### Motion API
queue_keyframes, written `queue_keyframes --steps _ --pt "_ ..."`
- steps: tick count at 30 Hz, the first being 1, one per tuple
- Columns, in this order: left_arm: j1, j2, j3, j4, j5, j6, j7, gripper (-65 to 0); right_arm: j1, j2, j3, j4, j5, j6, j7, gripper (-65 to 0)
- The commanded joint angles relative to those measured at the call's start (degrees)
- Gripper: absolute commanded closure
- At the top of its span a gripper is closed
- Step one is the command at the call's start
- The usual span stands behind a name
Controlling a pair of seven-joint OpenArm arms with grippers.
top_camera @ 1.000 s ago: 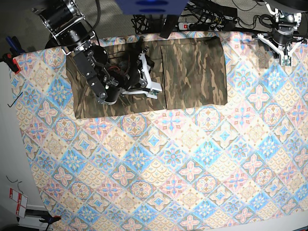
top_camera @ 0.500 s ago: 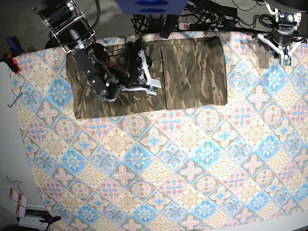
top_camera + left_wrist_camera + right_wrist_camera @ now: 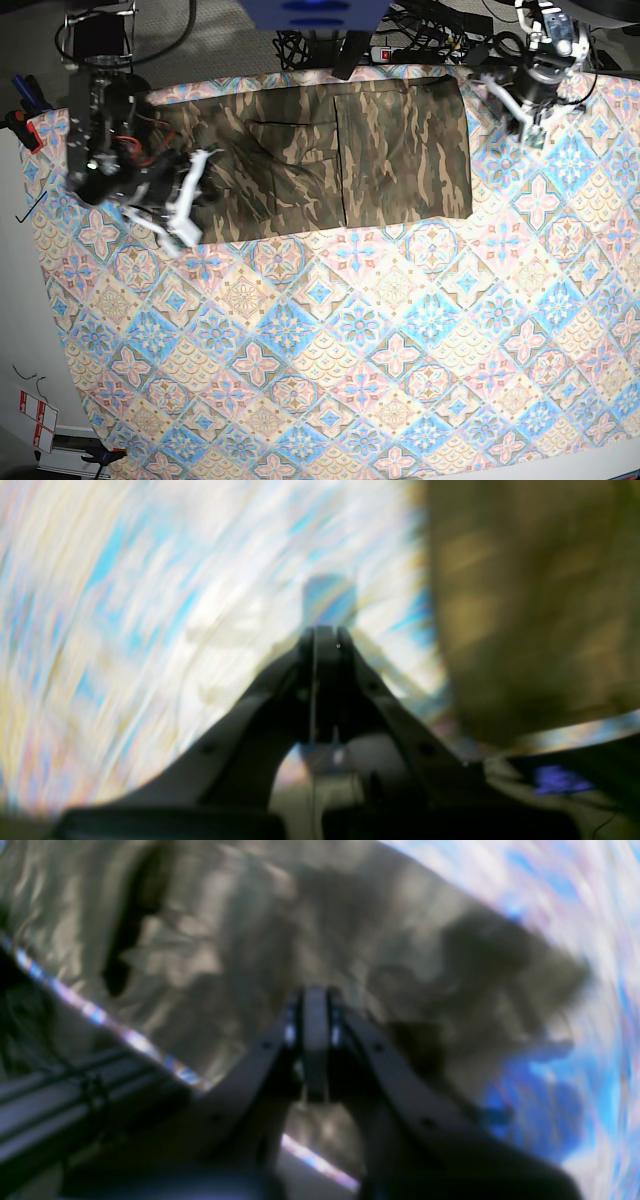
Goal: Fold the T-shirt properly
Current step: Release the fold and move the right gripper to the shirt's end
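We see the tablecloth [image 3: 400, 340] bare across its whole near half, open for passage. The T-shirt [image 3: 400, 150] lies flat along the far edge, with the right gripper [image 3: 188, 205] at its end and the left gripper [image 3: 515, 105] beside the other.

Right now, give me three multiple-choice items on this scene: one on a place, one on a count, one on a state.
1. Where on the tablecloth does the T-shirt lie?
A. along the far edge
B. at the centre
C. at the near edge

2. How many grippers hold cloth?
A. two
B. one
C. none

3. How does the left gripper stand?
A. wide open
B. shut
C. shut on the shirt

Answers: 1 A, the base view shows it folded into a band by the far edge. 2 C, the right gripper is shut with nothing between its jaws, like the left. 3 B, its jaws meet over the tablecloth.
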Motion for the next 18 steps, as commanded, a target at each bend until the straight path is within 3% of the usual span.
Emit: queue_keyframes --steps 1,8,10,16,18 --pt "0.3 0.3 0.77 1.62 -0.05 0.6 -0.78 0.0 -0.34 0.86 2.55 0.77 0.58 0.15 0.55 0.0" --pt "-4.0 2.23 -0.72 -0.22 -1.28 0.51 -0.34 -0.5 -3.33 1.12 8.0 0.6 0.58 0.33 3.37 0.0" --pt "-3.65 1.79 -0.99 -0.22 -5.85 0.51 -0.34 -8.6 -3.77 1.21 8.79 0.6 0.58 0.33 4.07 0.0" --pt "-2.6 -4.62 -1.43 -2.25 -19.04 0.51 2.3 -39.4 -5.0 1.21 12.39 0.07 0.58 0.33 6.18 0.0" --pt "-2.6 -5.94 -1.52 -4.62 -21.5 0.51 2.39 -45.1 -5.36 1.21 12.39 -0.55 0.58 0.33 6.36 0.0"
